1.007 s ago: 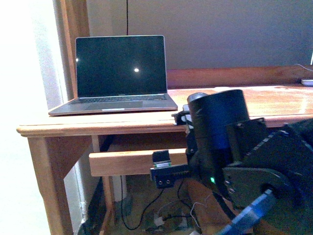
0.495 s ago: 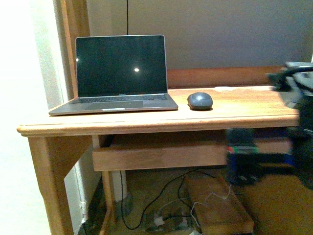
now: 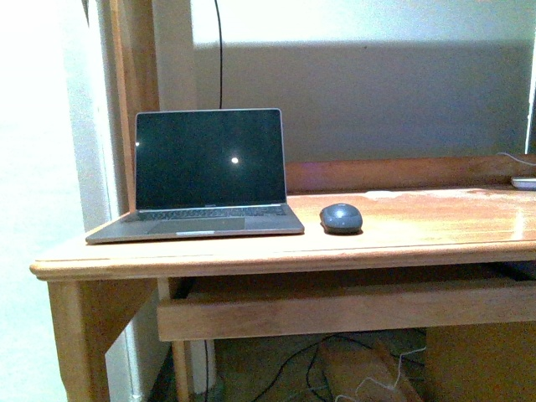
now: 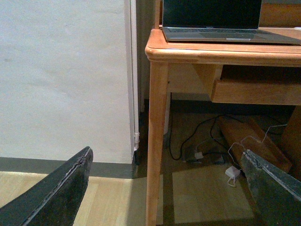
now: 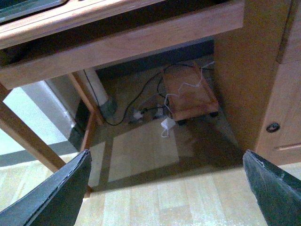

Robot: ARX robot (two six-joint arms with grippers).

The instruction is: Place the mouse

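Note:
The small dark grey oval mouse (image 3: 341,218) lies on the wooden desk (image 3: 419,239), just right of the open laptop (image 3: 209,172). Neither arm shows in the front view. My left gripper (image 4: 167,188) is open and empty, at about desktop height in front of the desk's left front leg (image 4: 157,141); the laptop (image 4: 211,16) shows above it. My right gripper (image 5: 167,188) is open and empty, high over the wooden floor in front of the desk, looking under it. The mouse is out of both wrist views.
A flat white object (image 3: 525,182) lies at the desk's far right edge. A drawer rail (image 3: 335,310) runs under the desktop. Cables and a white adapter (image 5: 167,125) lie on the floor by a low wooden trolley (image 5: 190,96). A cabinet side (image 5: 263,94) stands at the right.
The right arm, which covered the mouse two seconds ago, has swung off to the right and left the front view. The mouse now lies bare on the desk. The front camera has tilted.

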